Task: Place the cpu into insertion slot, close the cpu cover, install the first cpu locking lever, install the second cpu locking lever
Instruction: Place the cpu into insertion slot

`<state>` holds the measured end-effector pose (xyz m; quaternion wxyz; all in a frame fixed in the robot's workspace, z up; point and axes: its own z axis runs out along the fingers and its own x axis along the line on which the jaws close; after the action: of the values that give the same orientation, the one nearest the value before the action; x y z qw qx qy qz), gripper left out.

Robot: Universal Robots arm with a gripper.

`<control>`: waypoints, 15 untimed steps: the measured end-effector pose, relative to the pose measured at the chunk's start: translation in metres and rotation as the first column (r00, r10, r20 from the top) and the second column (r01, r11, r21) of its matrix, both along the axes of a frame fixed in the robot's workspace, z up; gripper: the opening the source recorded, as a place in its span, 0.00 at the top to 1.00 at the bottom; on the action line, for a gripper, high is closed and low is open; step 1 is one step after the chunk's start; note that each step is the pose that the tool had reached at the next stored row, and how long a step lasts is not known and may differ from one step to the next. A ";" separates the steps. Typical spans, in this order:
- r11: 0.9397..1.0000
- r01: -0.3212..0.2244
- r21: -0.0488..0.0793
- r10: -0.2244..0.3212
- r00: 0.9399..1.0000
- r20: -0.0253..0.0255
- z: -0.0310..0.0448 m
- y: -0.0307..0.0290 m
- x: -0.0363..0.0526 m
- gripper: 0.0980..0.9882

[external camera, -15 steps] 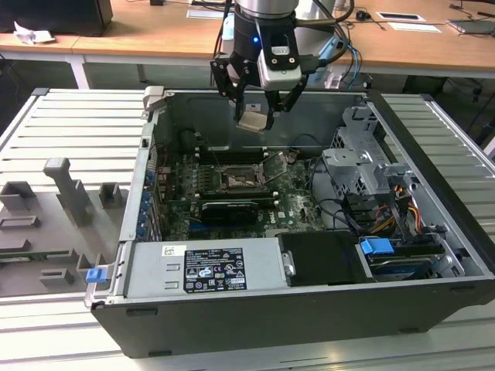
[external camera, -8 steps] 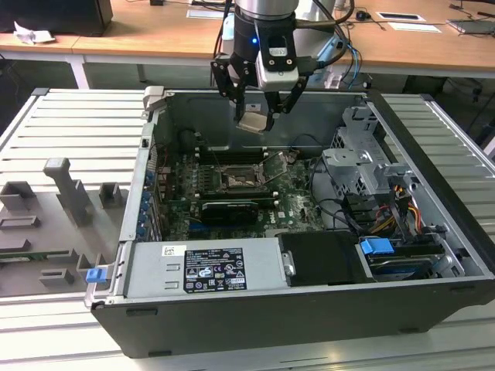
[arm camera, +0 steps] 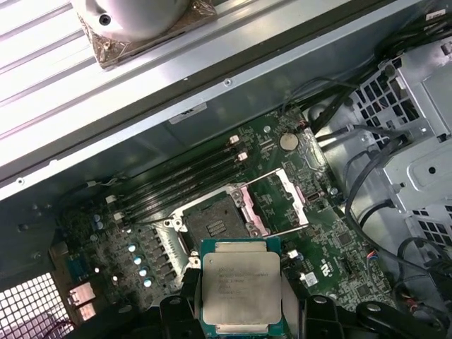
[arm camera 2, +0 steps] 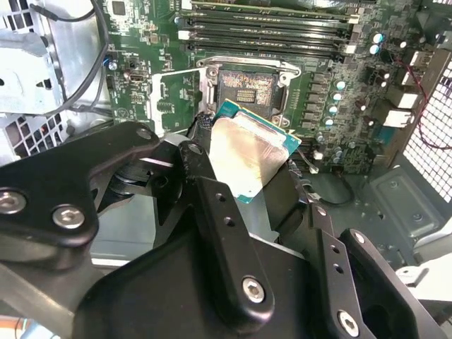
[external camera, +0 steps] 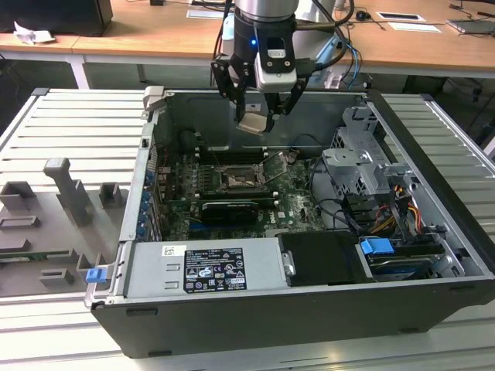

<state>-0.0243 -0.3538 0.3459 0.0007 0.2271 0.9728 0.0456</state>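
Note:
My gripper hangs inside the open computer case, shut on the cpu, a small square chip with a pale metal top. Both wrist views show the cpu pinched at its edges between my black fingers. It is tilted and up in the air, above the motherboard. The insertion slot lies bare beneath it, dark in the middle with a grey rim. The cpu cover is swung open beside the slot.
Long black memory slots run behind the socket. A black graphics card lies in front of it. A drive cage with cables is at the exterior view's right, and the power supply is along the near wall. Grey fixtures stand outside the case.

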 end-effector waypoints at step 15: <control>0.993 0.116 0.000 -0.116 0.993 0.000 -0.0058 0.0001 0.0000 0.50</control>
<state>-0.0243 -0.3537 0.3401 0.0034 0.2833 0.9579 0.0456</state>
